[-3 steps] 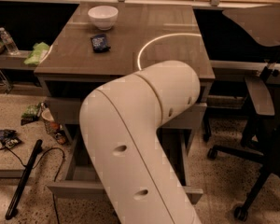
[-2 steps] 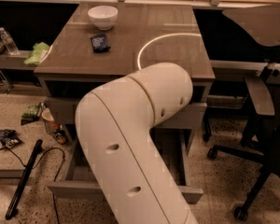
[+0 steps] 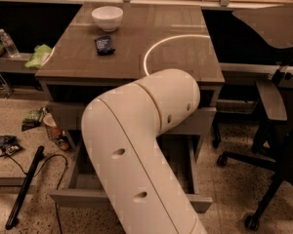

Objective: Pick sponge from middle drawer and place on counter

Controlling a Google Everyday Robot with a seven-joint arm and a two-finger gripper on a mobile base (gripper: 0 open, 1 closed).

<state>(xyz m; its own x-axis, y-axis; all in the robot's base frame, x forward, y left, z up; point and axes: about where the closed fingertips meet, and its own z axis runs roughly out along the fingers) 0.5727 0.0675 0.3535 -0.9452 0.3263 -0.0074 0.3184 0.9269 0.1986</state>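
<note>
The sponge is hidden from view. The counter (image 3: 136, 62) is the glossy grey-brown cabinet top with a bright curved line on it. My large white arm (image 3: 136, 145) bends at its elbow in front of the cabinet and covers most of the open middle drawer (image 3: 179, 162). My gripper is out of view, hidden behind the arm somewhere near the drawer.
A white bowl (image 3: 107, 17) and a dark blue packet (image 3: 104, 45) sit on the counter. A light green cloth (image 3: 39, 56) and a bottle (image 3: 9, 43) lie on the left side shelf. An office chair (image 3: 273, 111) stands to the right. Wrappers (image 3: 7, 144) and a black rod (image 3: 24, 186) lie on the floor at left.
The arm's elbow has shifted slightly left and lower over the open drawer. Nothing on the counter has moved.
</note>
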